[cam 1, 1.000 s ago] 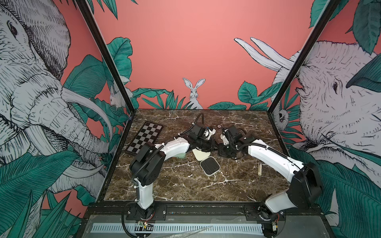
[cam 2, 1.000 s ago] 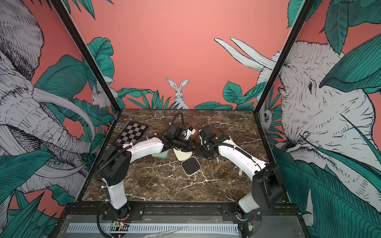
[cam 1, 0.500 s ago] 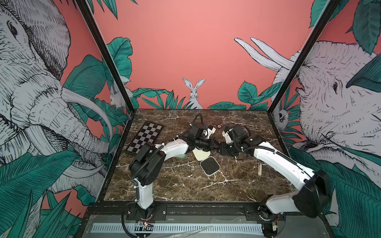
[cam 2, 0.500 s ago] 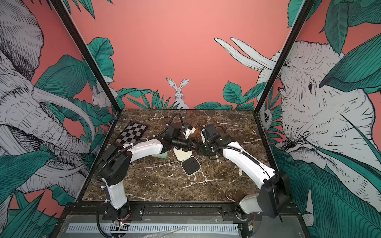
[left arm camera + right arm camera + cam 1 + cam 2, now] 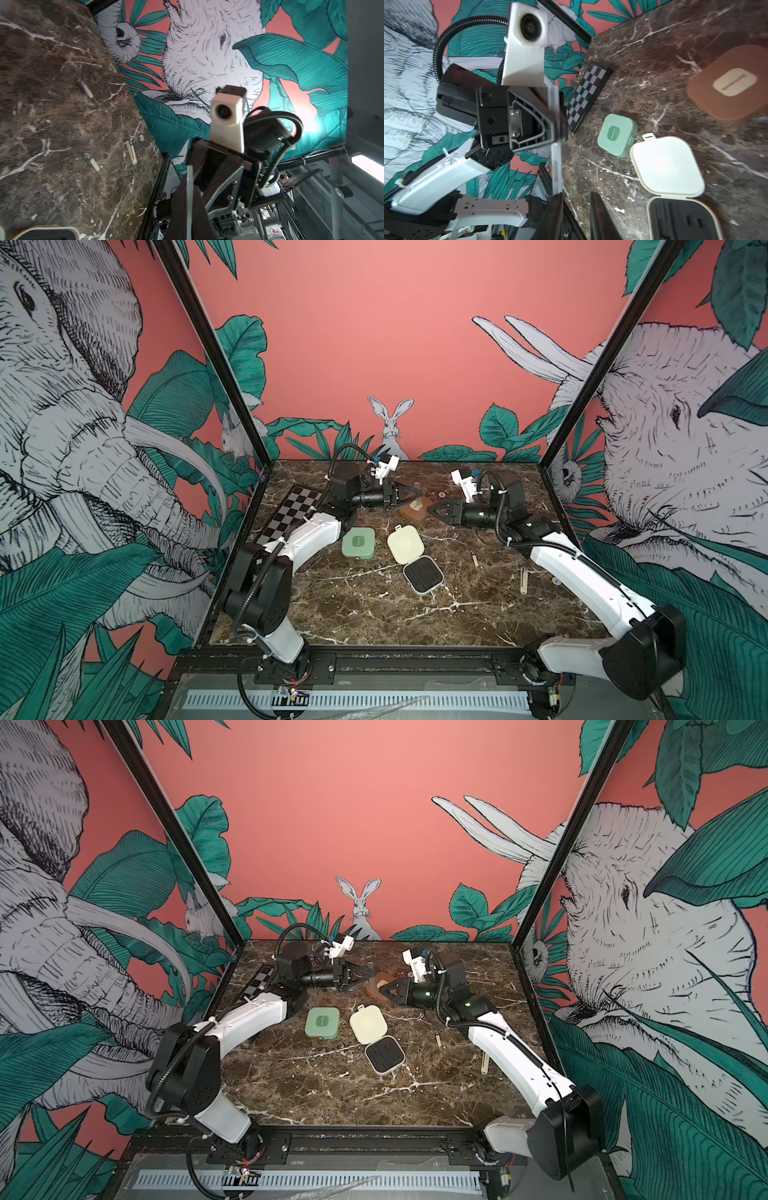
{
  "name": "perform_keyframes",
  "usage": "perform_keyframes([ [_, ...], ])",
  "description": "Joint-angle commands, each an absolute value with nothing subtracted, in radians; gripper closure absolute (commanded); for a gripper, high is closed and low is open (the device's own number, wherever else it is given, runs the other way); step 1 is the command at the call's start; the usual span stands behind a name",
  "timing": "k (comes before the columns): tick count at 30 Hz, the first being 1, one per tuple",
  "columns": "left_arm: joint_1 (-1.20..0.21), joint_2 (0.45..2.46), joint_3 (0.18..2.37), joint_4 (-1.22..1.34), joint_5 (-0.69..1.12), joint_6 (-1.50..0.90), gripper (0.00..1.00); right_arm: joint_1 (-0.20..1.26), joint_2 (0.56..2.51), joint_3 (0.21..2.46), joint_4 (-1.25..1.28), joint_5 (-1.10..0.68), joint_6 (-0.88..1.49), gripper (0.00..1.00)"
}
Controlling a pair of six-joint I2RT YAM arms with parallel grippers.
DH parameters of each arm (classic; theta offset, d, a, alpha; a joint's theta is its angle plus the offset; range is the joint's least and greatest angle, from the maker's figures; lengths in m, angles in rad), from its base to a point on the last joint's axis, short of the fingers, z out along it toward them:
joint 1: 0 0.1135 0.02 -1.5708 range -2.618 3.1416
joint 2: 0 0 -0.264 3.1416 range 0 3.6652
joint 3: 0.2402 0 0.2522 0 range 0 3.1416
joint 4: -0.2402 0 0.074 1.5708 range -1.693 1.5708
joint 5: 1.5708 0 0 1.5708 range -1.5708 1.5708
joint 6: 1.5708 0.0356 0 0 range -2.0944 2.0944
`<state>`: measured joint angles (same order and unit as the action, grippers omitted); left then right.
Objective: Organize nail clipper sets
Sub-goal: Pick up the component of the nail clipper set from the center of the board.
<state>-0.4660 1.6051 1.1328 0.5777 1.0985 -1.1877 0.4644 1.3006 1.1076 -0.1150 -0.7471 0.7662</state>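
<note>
My left gripper [image 5: 417, 494] is shut on a slim pale tool [image 5: 189, 176] and hovers by the closed brown case [image 5: 413, 512] at the back. Facing it, my right gripper [image 5: 434, 509] is open with nothing between its fingers [image 5: 600, 216]. The tool [image 5: 556, 162] stretches from the left jaws toward the right ones. The mint case [image 5: 358, 543] lies closed mid-table. Beside it the cream case lies open, lid [image 5: 406, 543] flat and black insert [image 5: 422, 574] facing up. Loose slim tools [image 5: 475, 560] [image 5: 524, 580] lie to the right.
A black-and-grey checkerboard [image 5: 291, 514] lies at the back left by the wall. Small round bits [image 5: 441, 494] [image 5: 555, 581] sit on the marble table [image 5: 365, 614]. The left wrist view shows three loose tools [image 5: 131, 152] near the right wall.
Both grippers have moved toward the back, over the brown case. The right gripper's jaws have parted and it has drawn a little away from the left, which stays shut on the tool.
</note>
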Motion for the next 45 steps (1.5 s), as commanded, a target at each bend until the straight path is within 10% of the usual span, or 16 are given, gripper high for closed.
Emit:
perform_keyframes([
  [1,-0.468,1.558,1.152,0.602,1.148,-1.242,1.0,0.466,1.297,1.121,0.06,-0.851,0.829,0.73],
  [45,-0.469,1.485,1.115,0.549,1.145,-1.253,1.0,0.482,1.358,1.086,0.283,-0.948,0.972,0.91],
])
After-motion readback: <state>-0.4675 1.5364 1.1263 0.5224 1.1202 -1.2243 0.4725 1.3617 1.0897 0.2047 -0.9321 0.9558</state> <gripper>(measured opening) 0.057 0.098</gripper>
